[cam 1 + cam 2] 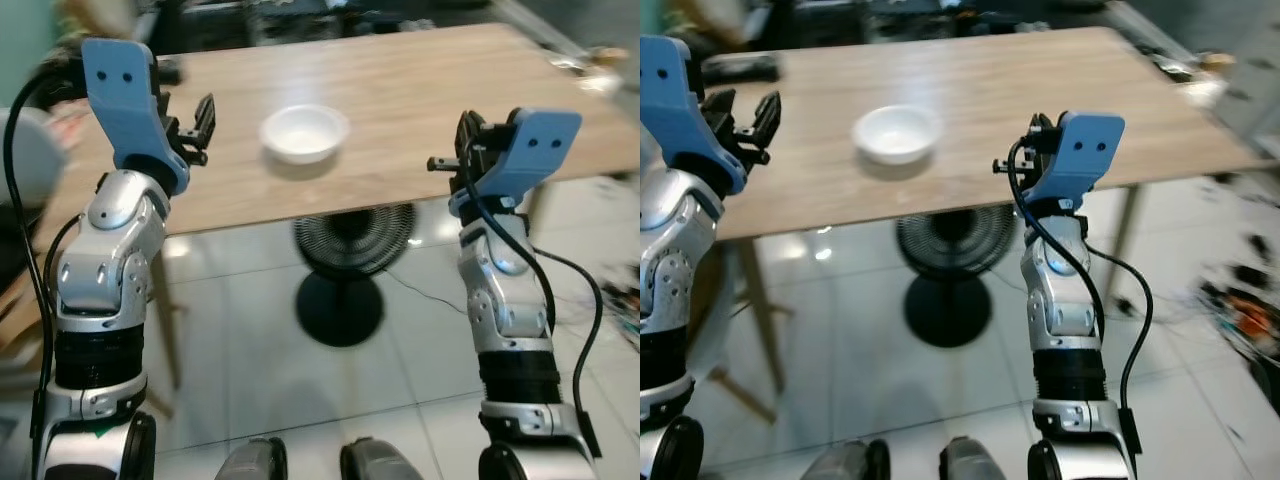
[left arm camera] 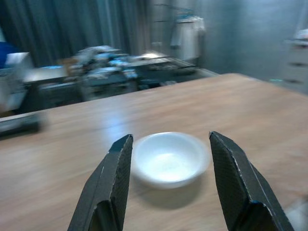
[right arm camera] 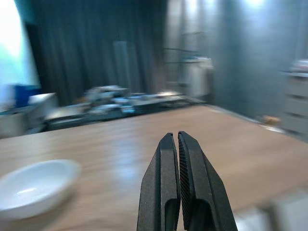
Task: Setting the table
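Observation:
A white bowl [image 1: 305, 133] stands on the wooden table [image 1: 400, 90], near its front edge. My left gripper [image 1: 196, 127] is raised at the table's left front, open and empty; in the left wrist view the bowl [image 2: 169, 158] lies beyond and between its two black fingers [image 2: 115, 178]. My right gripper [image 1: 465, 140] is held up at the table's front edge, right of the bowl, with its fingers [image 3: 168, 178] pressed together on nothing. The bowl [image 3: 33, 186] appears off to one side in the right wrist view.
A black floor fan [image 1: 345, 270] stands under the table on the pale tiled floor. A dark flat object [image 1: 740, 68] lies at the table's far left. Cluttered shelves and dark curtains fill the background. Small items lie on the floor at the right.

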`<state>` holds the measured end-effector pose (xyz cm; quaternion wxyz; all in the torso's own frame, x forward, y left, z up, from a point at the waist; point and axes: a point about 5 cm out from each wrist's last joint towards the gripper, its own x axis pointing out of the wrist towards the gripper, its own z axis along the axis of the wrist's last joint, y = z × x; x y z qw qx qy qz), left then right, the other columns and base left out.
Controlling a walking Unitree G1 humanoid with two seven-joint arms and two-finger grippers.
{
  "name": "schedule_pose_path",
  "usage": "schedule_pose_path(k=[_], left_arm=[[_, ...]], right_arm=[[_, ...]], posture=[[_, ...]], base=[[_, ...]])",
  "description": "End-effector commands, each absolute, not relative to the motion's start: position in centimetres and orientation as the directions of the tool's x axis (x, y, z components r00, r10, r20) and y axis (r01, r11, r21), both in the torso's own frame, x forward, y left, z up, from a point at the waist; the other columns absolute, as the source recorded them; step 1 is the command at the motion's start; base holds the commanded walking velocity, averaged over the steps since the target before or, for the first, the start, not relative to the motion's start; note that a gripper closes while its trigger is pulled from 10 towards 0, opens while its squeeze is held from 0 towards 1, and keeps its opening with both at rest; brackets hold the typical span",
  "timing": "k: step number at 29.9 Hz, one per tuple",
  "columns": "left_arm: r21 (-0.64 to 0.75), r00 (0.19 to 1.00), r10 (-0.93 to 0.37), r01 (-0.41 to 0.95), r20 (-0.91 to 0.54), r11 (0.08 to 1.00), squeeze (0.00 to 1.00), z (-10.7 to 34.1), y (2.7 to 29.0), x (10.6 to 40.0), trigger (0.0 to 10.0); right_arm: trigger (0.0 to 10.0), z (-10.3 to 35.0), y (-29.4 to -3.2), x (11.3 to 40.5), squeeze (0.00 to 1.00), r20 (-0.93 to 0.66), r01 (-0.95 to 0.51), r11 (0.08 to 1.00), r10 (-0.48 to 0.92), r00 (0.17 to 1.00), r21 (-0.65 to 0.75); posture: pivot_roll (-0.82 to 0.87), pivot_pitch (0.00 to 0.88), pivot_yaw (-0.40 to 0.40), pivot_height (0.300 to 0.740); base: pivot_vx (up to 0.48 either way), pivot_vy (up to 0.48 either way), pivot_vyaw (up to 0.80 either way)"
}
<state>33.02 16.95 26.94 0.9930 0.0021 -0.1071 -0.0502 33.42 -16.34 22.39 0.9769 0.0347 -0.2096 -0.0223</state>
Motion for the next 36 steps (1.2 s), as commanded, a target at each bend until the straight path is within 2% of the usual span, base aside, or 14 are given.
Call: schedule_pose_path(k=[1, 6, 10, 13, 14, 15, 17, 22, 25, 30, 34, 36], left_arm=[[0.016, 0.977, -0.095, 0.093, 0.189, 0.996, 0.0, 26.3, 17.1, 33.1, 10.0], [0.026, 0.98, -0.11, 0.107, 0.165, 0.994, 0.0, 25.6, 17.1, 33.1, 10.0], [0.069, 0.987, -0.146, 0.141, 0.07, 0.988, 0.0, 22.4, 17.0, 33.0, 10.0], [0.075, 0.987, -0.151, 0.147, 0.053, 0.986, 0.0, 21.8, 17.0, 33.0, 10.0], [0.096, 0.984, -0.178, 0.178, -0.01, 0.979, 0.0, 19.2, 16.8, 32.7, 10.0], [0.096, 0.984, -0.178, 0.178, -0.01, 0.979, 0.0, 19.2, 16.8, 32.7, 10.0], [0.068, 0.967, -0.235, 0.242, -0.093, 0.968, 0.0, 15.7, 16.3, 31.8, 10.0], [0.051, 0.947, -0.296, 0.304, -0.124, 0.951, 0.0, 14.2, 15.7, 31.0, 10.0], [0.079, 0.917, -0.362, 0.378, -0.165, 0.922, 0.0, 12.4, 14.8, 30.1, 10.0], [0.101, 0.905, -0.364, 0.392, -0.218, 0.914, 0.0, 11.0, 14.6, 29.7, 10.0], [0.155, 0.906, -0.322, 0.373, -0.276, 0.915, 0.0, 9.6, 14.7, 29.1, 10.0], [0.18, 0.922, -0.261, 0.32, -0.286, 0.93, 0.0, 8.7, 15.2, 28.8, 10.0]], right_arm=[[10.0, 21.8, -16.5, 33.5, 0.0, 0.38, 0.033, 0.996, -0.061, 0.923, 0.08], [10.0, 21.3, -16.6, 33.5, 0.0, 0.366, 0.034, 0.997, -0.059, 0.929, 0.074], [10.0, 19.6, -16.5, 33.6, 0.0, 0.308, 0.024, 0.999, -0.034, 0.951, 0.037], [10.0, 19.3, -16.4, 33.6, 0.0, 0.294, 0.019, 0.999, -0.027, 0.956, 0.028], [10.0, 17.3, -16.0, 33.6, 0.0, 0.224, -0.031, 0.998, 0.042, 0.974, -0.051], [10.0, 17.3, -16.0, 33.6, 0.0, 0.224, -0.031, 0.998, 0.042, 0.974, -0.051], [10.0, 14.9, -15.9, 33.2, 0.0, 0.154, -0.075, 0.989, 0.095, 0.983, -0.125], [10.0, 13.5, -16.2, 32.9, 0.0, 0.119, -0.075, 0.983, 0.096, 0.988, -0.17], [10.0, 11.0, -16.7, 32.4, 0.0, 0.035, -0.079, 0.967, 0.09, 0.995, -0.241], [10.0, 9.5, -16.9, 31.9, 0.0, -0.018, -0.093, 0.963, 0.091, 0.996, -0.252], [10.0, 8.6, -16.8, 31.4, 0.0, -0.049, -0.103, 0.967, 0.095, 0.994, -0.232], [10.0, 7.8, -17.0, 31.1, 0.0, -0.075, -0.104, 0.97, 0.089, 0.993, -0.221]], posture=[[-0.07, 0.0, 0.085, 0.74], [-0.07, 0.0, 0.084, 0.74], [-0.07, 0.0, 0.076, 0.74], [-0.07, 0.0, 0.076, 0.74], [-0.07, 0.0, 0.069, 0.74], [-0.07, 0.0, 0.069, 0.74], [-0.07, 0.0, 0.059, 0.74], [-0.07, 0.0, 0.048, 0.74], [-0.07, 0.009, 0.035, 0.74], [-0.07, 0.015, 0.031, 0.74], [-0.07, 0.024, 0.026, 0.74], [-0.07, 0.027, 0.023, 0.74]], base=[[0.0, 0.0, -0.8], [0.0, 0.0, -0.8], [0.0, 0.0, -0.8], [0.0, 0.0, -0.8], [0.0, 0.0, -0.8], [0.0, 0.0, -0.8], [0.0, 0.0, -0.8], [0.0, 0.0, -0.8], [0.0, 0.0, -0.8], [0.0, 0.0, -0.8], [0.0, 0.0, -0.8], [0.0, 0.0, -0.8]])
